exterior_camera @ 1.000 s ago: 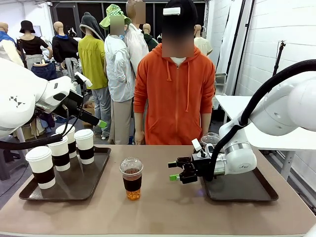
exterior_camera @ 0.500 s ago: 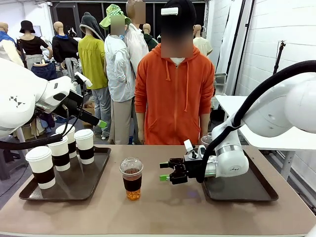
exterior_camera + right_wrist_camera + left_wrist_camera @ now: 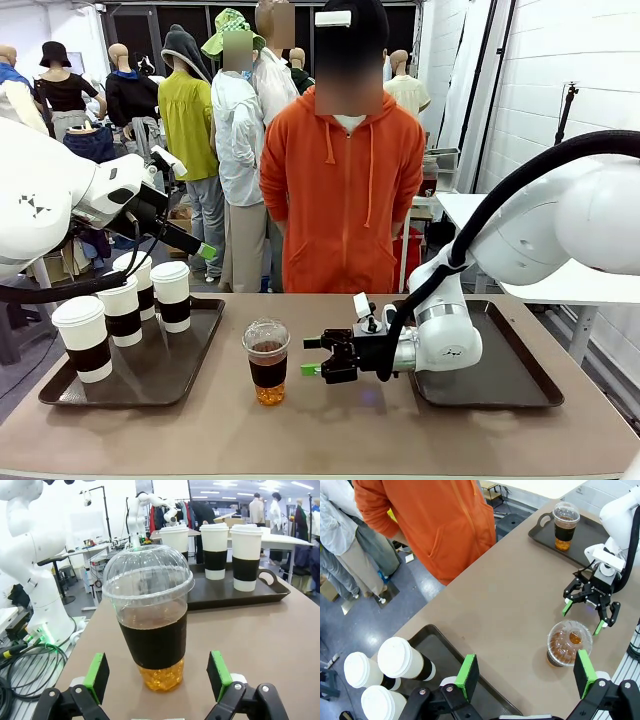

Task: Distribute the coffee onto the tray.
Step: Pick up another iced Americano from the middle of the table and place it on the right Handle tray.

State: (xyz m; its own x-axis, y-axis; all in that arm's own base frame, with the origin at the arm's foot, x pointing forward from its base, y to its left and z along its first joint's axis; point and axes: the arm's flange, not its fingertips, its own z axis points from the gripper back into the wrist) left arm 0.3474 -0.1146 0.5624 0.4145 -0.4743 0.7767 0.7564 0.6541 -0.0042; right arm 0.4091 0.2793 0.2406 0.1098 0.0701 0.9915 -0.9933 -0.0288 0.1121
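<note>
1. As the right arm reaches across the middle of the desk (image 3: 330, 430), your right hand (image 3: 312, 356) sits low and level, pointing at a clear dome-lidded cup (image 3: 267, 360) of brown liquid.
2. That hand's jaws are spread wide with nothing between them. Its green pads (image 3: 97, 676) stop short of the cup, close beside it but not touching.
3. The cup stands upright on the bare desk between the two trays. It has a dark band round its middle and paler amber liquid at the bottom.
4. The left tray (image 3: 160, 372) carries four white paper cups (image 3: 172, 296) with white lids and dark brown sleeves. All four are upright and bunched toward the tray's left and far side.
5. Your left hand (image 3: 525, 670) hangs high near that tray and looks down on the desk. Its jaws are wide apart and it holds nothing.
6. On the right tray (image 3: 510, 378), you see a second clear dome-lidded cup (image 3: 565, 526) in the left wrist view. It stands upright near the tray's handle, well apart from the first cup.
7. A person in an orange hoodie (image 3: 345, 200) stands at the far edge of the desk, facing you.
</note>
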